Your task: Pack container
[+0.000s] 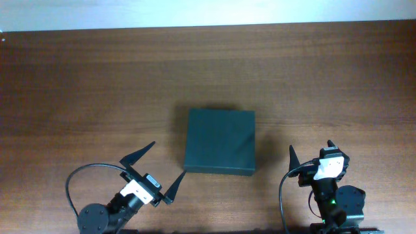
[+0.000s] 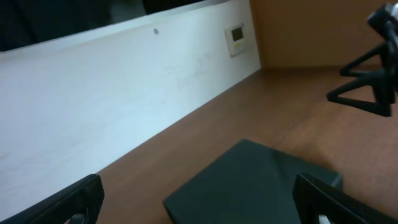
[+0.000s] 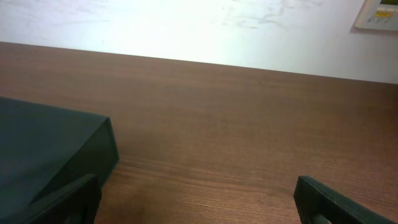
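Container (image 1: 220, 143) lies shut on the table (image 1: 78, 84). Left gripper (image 1: 169, 158) and right gripper (image 1: 311, 151) flank its near edge, both spread wide.

The left gripper (image 1: 169, 158) was angled off toward its right, its two dark fingers (image 1: 140, 155) spread wide with open space between the tips. The right gripper (image 1: 311, 145) pointed straight ahead, jaws parted as well, with its white wrist block (image 1: 328, 168) sitting just behind the fingers.
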`<state>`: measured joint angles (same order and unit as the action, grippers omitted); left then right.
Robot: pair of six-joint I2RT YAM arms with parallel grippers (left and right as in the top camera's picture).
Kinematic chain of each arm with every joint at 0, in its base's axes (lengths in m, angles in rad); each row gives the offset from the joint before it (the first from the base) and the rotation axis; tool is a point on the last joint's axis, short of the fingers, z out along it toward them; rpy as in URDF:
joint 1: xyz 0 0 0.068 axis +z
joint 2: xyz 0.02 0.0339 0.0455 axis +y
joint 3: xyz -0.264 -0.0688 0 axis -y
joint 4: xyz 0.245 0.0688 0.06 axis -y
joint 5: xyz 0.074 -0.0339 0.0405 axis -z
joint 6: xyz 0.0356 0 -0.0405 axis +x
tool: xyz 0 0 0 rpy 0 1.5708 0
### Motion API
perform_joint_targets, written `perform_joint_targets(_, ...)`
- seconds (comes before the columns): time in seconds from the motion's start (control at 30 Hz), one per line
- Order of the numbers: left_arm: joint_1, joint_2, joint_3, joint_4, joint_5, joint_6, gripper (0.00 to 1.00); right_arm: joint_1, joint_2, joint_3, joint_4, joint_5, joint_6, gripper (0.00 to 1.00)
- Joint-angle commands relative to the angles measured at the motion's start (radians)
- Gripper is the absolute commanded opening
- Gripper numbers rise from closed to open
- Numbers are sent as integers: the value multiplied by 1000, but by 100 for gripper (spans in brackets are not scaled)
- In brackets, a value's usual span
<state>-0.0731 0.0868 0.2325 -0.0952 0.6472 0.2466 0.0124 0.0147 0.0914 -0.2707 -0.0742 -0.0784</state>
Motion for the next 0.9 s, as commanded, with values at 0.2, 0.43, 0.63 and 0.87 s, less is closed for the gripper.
perform_joint_targets(0.2, -6, -45, -33, 1, -99, 126, 99, 7, -11, -9, 3, 16, 0, 99)
perform_joint_targets(0.43, -6, -82, -42, -117, -122, 152, 99, 7, -11, -9, 3, 16, 0, 99)
perform_joint_targets(0.63, -11, -82, -55, -146, -143, 119, 99, 7, -11, -9, 3, 16, 0, 99)
perform_joint_targets(0.87, -19, -82, -57, -202, -417, -190, 99, 7, -11, -9, 3, 16, 0, 99)
